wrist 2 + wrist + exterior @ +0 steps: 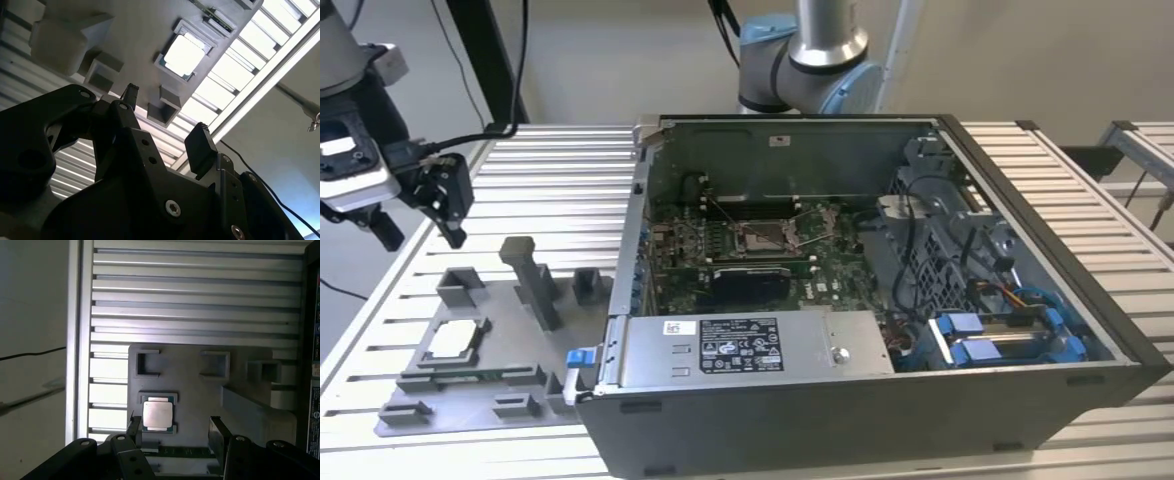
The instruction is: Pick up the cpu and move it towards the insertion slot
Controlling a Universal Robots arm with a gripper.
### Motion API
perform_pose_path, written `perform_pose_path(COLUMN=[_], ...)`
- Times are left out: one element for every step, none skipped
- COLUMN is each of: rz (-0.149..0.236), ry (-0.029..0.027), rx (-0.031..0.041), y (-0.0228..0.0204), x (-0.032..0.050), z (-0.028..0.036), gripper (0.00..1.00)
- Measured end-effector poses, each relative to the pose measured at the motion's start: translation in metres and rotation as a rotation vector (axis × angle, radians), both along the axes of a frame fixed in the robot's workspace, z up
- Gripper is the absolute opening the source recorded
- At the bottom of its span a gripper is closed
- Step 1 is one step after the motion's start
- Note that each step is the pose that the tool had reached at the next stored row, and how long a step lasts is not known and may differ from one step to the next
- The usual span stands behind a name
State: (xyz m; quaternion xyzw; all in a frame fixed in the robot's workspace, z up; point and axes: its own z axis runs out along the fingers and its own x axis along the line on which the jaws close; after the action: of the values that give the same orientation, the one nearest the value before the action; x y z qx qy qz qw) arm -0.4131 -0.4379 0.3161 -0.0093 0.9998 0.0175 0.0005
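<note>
The tool (420, 232) is hanging in the air over the slatted table (547, 180), wide open. Both fingers (218, 432) are spread apart with nothing between them.

The cpu (454, 342) is down below the tool, lying flat with its silver face up in a square pocket on the grey fixture plate (500, 385). Nothing's touching it, and there's clear air between it and the fingertips.

In the first wrist view the cpu (157, 415) lines up under the gap of the tool (175, 432), but it's a lot closer to one finger than the other, so it's not centred. In the second wrist view the tool (167, 120) is up front. The cpu (184, 54) shows beyond the tips, bright and a bit washed out in its pocket.

The insertion slot (763, 237) is well away from the tool, inside the open computer case (854, 400). It has a shiny metal frame with green board (821, 265) around it. The case stands just beside the fixture plate. There's also a grey upright post (534, 285) on the plate, between the cpu pocket and the case.
</note>
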Motion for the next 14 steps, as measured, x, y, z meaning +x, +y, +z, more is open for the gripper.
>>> perform_pose_path(rz=[0.000, 0.000, 0.000, 0.000, 0.000, 0.000, 0.000, 0.000, 0.000, 0.000, 0.000, 0.000, 0.000, 0.000], ry=[-0.0001, 0.0000, 0.0000, 0.0000, 0.0000, 0.0000, 0.0001, 0.0000, 0.0000, 0.0001, 0.0001, 0.0000, 0.0000, 0.0001], rx=[0.0000, 0.0000, 0.0000, 0.0000, 0.0000, 0.0000, -0.0001, 0.0000, 0.0000, -0.0001, -0.0001, 0.0000, -0.0001, -0.0001], y=[0.0000, 0.0000, 0.0000, 0.0000, 0.0000, 0.0000, 0.0000, 0.0000, 0.0001, 0.0000, 0.0000, 0.0000, 0.0000, 0.0000], x=[0.0000, 0.0000, 0.0000, 0.0000, 0.0000, 0.0000, 0.0000, -0.0001, -0.0001, -0.0001, -0.0001, -0.0001, -0.0001, -0.0001], z=[-0.0006, -0.0012, -0.0018, -0.0024, -0.0030, -0.0037, -0.0042, -0.0049, -0.0053, -0.0056, -0.0060, -0.0064, -0.0068, -0.0070], gripper=[1.00, 1.00, 1.00, 1.00, 1.00, 1.00, 1.00, 1.00, 1.00, 1.00, 1.00, 1.00, 1.00, 1.00])
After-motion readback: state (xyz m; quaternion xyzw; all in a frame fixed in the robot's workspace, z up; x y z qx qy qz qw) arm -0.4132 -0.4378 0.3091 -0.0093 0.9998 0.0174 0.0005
